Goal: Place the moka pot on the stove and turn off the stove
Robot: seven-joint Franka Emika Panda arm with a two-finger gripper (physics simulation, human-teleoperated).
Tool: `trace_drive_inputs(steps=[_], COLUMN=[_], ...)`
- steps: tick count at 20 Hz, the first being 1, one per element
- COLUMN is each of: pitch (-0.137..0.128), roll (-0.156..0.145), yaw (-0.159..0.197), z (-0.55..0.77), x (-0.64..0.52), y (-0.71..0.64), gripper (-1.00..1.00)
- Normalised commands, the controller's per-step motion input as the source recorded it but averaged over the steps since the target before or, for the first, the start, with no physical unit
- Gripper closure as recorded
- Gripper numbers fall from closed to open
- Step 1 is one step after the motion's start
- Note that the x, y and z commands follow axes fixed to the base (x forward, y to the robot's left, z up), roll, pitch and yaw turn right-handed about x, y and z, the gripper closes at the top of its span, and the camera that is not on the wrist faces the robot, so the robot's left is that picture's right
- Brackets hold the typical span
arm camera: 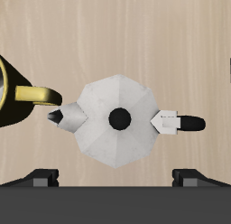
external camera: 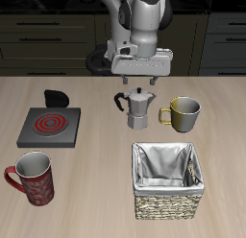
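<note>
Red speckled ceramic mug (external camera: 33, 177) sits near the front of the pale wooden counter (external camera: 96, 175), and farther back is the flat black stove (external camera: 49, 126) with its coil glowing red and a black knob at its rear corner. Between that and the olive-metal mug with the yellow handle (external camera: 183, 112) stands the small silver faceted moka pot (external camera: 137, 108), upright on the counter, well apart from the stove, black handle pointing toward the stove side and spout toward the olive mug. A woven basket with a grey cloth lining (external camera: 169, 179) sits in front of the pot and mug.

The end effector (external camera: 142, 81) hangs straight above the moka pot, fingers spread apart and gripping nothing, tips just over the black lid knob with a small gap showing.

In the wrist view the moka pot (arm camera: 115, 119) is dead centre under the camera. The dark fingertips (arm camera: 42, 178) poke into that shot, one each side, and the wide dark gripper body shows across the bottom. The olive mug (arm camera: 18, 90) is cut off at the frame edge, so just part of its rim, its dark outer side and yellow handle show.
</note>
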Motion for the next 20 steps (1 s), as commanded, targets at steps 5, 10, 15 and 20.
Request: trace_drive_inputs(steps=[5,10,15,20], pitch=[-0.022,0.014,0.017,0.001], roll=[-0.028,-0.001,0.024,0.016], yaw=[-0.006,-0.005,0.009,-0.002], z=[0.10,-0.08,-0.14,-0.03], x=[0.06,0.07,0.02,0.00], y=[-0.14,-0.04,0.13,0.11], gripper=[-1.00,-1.00,-1.00,-1.00])
